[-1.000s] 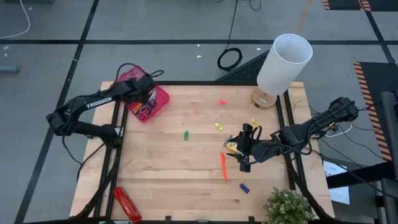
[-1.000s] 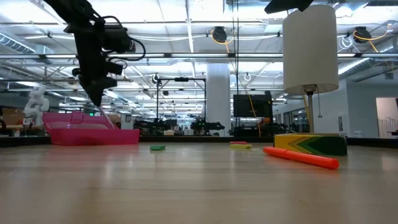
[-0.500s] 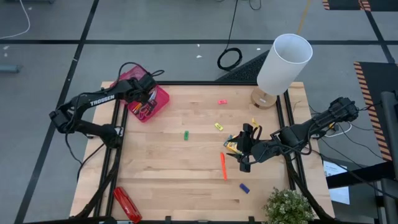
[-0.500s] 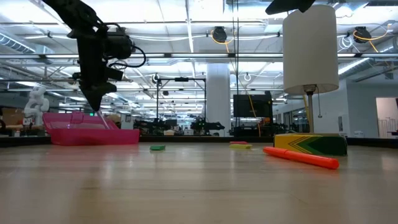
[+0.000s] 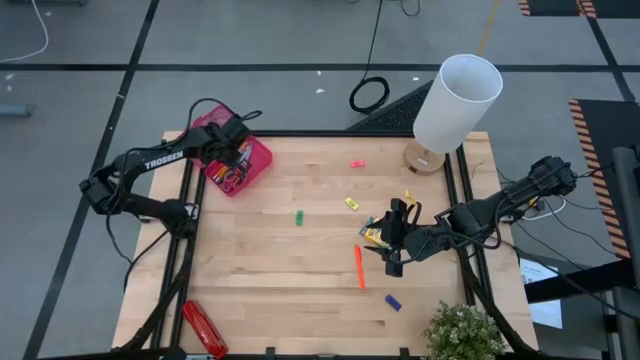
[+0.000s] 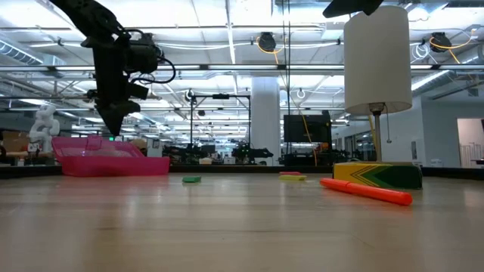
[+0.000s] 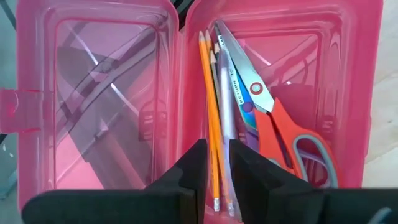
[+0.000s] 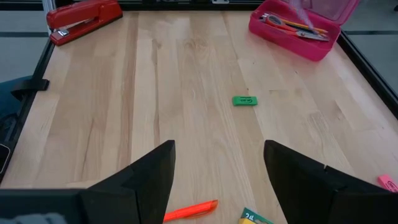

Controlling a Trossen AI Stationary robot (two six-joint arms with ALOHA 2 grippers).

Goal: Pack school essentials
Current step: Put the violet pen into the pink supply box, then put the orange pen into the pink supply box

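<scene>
An open pink pencil box stands at the table's far left. Orange pencils, a pen, red-handled scissors and a purple handle lie in it. My left gripper hangs over the box, fingers pointing down and open by a narrow gap, holding nothing I can see. My right gripper stands wide open at the right. It is beside the green-yellow crayon box and the orange marker, which lie flat on the table.
Small erasers lie loose on the wood: green, yellow, pink, blue. A red stapler lies at the near left corner. A white lamp stands far right and a plant near right.
In the low view a thin stick slanted down from my left gripper into the pink box; it no longer shows there. My left arm has shifted slightly over the box.
</scene>
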